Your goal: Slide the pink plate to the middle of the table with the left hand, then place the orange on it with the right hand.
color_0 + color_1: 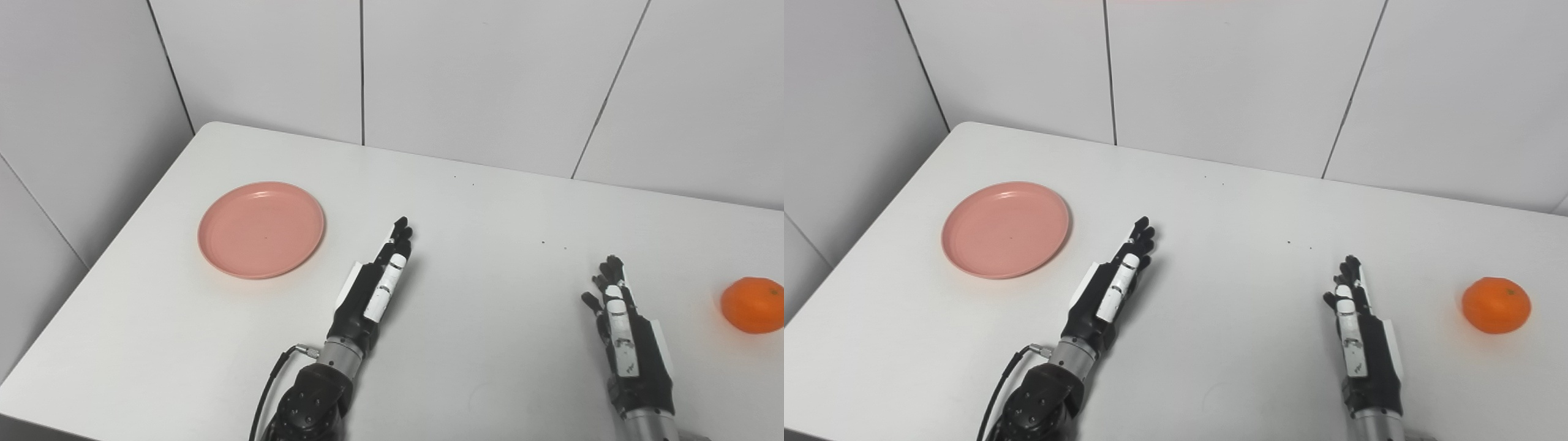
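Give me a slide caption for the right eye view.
Start state: pink plate at table's left, orange at right, both hands open, touching neither.

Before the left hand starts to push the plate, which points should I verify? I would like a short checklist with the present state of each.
1. Left hand holds nothing, fingers straight: ok.
2. Pink plate lies flat and bare, left of that hand, not touching it: ok.
3. Table between plate and middle shows no obstacle: ok.
4. Right hand waits open, apart from the orange: ok.
5. Orange sits outside the plate's path, far right: ok.
6. Plate already in the middle: not ok.
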Robot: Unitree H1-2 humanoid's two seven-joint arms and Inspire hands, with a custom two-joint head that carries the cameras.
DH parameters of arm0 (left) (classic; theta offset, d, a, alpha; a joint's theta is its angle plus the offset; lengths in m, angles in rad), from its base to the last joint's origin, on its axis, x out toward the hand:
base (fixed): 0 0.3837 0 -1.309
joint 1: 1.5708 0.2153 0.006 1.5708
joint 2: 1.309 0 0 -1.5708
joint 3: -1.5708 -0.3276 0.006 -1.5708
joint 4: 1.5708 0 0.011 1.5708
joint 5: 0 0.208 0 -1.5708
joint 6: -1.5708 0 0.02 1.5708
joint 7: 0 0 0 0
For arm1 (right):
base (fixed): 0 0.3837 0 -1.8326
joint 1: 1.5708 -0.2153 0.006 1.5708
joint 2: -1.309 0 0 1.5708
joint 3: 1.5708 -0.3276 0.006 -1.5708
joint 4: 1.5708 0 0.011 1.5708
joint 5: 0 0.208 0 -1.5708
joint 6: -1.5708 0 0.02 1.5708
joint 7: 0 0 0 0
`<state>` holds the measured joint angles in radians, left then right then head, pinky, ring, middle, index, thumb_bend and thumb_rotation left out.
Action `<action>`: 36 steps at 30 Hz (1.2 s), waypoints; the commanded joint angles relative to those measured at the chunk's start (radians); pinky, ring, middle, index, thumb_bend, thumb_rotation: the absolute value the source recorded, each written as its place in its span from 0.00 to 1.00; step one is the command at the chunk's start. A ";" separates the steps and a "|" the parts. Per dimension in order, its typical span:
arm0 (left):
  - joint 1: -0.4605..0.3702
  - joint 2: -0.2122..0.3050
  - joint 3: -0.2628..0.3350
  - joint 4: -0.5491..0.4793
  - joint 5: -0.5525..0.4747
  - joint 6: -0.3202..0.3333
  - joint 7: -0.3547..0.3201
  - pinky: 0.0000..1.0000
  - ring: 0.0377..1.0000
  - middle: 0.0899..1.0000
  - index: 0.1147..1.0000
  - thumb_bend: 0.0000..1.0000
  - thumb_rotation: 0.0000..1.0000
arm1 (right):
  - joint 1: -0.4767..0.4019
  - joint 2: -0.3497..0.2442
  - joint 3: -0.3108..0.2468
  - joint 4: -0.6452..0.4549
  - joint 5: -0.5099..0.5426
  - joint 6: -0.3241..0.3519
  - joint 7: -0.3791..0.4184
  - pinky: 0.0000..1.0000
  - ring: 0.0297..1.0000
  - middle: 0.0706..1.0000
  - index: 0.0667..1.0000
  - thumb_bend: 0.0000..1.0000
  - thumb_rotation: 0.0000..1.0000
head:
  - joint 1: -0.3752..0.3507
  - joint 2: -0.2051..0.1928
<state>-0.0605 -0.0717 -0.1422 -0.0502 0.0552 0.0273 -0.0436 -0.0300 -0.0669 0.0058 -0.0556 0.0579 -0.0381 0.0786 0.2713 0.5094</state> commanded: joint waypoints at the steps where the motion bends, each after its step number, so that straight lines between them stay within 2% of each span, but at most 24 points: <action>1: -0.016 -0.020 -0.015 0.000 0.018 -0.024 0.009 1.00 1.00 1.00 1.00 0.38 1.00 | -0.005 -0.019 -0.015 0.005 0.016 -0.075 0.014 1.00 1.00 1.00 1.00 0.18 1.00 | 0.000 0.001; 6: -0.014 -0.041 -0.028 0.004 0.045 0.000 0.031 0.99 1.00 1.00 1.00 0.35 1.00 | -0.003 -0.031 -0.018 -0.005 0.030 -0.063 0.027 1.00 1.00 1.00 1.00 0.17 1.00 | 0.035 -0.021; 12: -0.018 -0.048 -0.028 0.001 0.045 0.017 0.033 0.98 1.00 1.00 1.00 0.36 1.00 | 0.000 -0.024 -0.018 -0.023 0.045 -0.038 0.027 1.00 1.00 1.00 1.00 0.12 1.00 | 0.033 -0.024; 17: -0.018 -0.043 -0.024 0.001 0.040 0.013 0.030 0.99 1.00 1.00 1.00 0.36 1.00 | 0.003 -0.021 -0.013 -0.036 0.042 -0.031 0.026 1.00 1.00 1.00 1.00 0.09 1.00 | 0.029 -0.023; 31: -0.024 -0.012 -0.018 -0.024 0.054 -0.006 0.022 1.00 1.00 1.00 0.98 0.39 1.00 | -0.002 -0.007 -0.008 -0.027 0.027 -0.036 0.018 1.00 1.00 1.00 1.00 0.08 1.00 | 0.042 -0.041; 33: -0.028 -0.007 -0.015 -0.035 0.052 -0.009 0.023 0.98 0.99 0.99 0.97 0.39 1.00 | -0.001 -0.005 -0.008 -0.039 0.021 -0.005 0.011 1.00 1.00 1.00 1.00 0.09 1.00 | 0.046 -0.043; 36: -0.035 -0.002 -0.007 -0.056 0.047 -0.015 0.025 0.96 0.97 0.98 0.95 0.39 1.00 | -0.002 -0.002 -0.009 -0.041 0.020 0.006 0.009 1.00 1.00 1.00 1.00 0.08 1.00 | 0.052 -0.045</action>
<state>-0.0624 -0.0735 -0.1492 -0.0593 0.0980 0.0383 -0.0179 -0.0177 -0.0731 0.0009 -0.0673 0.0752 -0.0436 0.0954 0.3221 0.4633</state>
